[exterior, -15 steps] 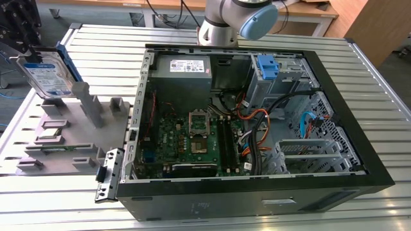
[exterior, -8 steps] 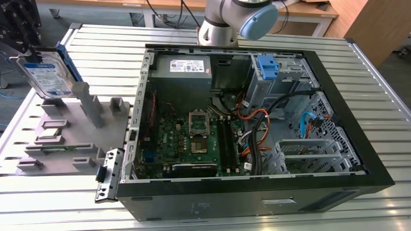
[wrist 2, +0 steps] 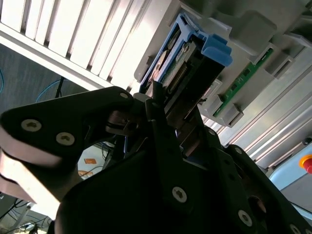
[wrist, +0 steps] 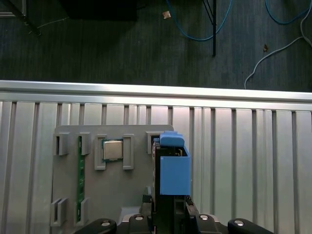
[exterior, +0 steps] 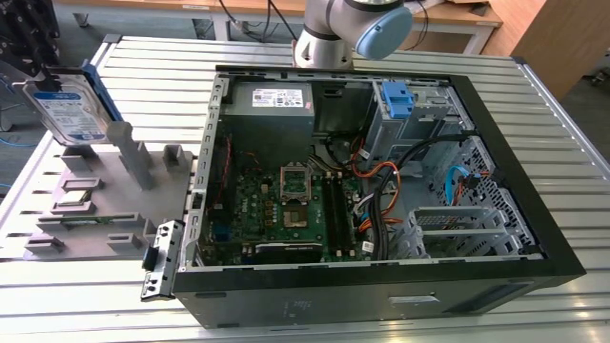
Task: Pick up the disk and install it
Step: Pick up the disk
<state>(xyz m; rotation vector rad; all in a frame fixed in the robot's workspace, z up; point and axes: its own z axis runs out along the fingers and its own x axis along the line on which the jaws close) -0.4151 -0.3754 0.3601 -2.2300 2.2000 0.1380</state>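
We have the disk [exterior: 68, 107] up on edge and tilted at the exterior view's left, over the far corner of the grey fixture tray [exterior: 114, 207]. From here we cannot tell whether its lower end touches the tray. In the second wrist view the end effector [wrist 2: 170, 107] is clenched on the drive's near end, with a black finger [wrist 2: 157, 105] pressed against the silver body and the blue frame [wrist 2: 214, 48] capping the far end. The first wrist view looks straight down the disk [wrist: 174, 175] to the end effector [wrist: 168, 217] gripping it. Beside it the tray [wrist: 126, 195] carries a processor chip [wrist: 113, 150] and a green memory stick [wrist: 80, 180], all of it on the slatted metal table [wrist: 243, 161]. Over at the exterior view's right the open computer case [exterior: 533, 214] lies on its side, with the motherboard [exterior: 286, 200], the grey power supply [exterior: 281, 100] and a bare blue bracket [exterior: 396, 96] on show — well apart from the disk. The arm's base [exterior: 353, 28] stands behind the case.
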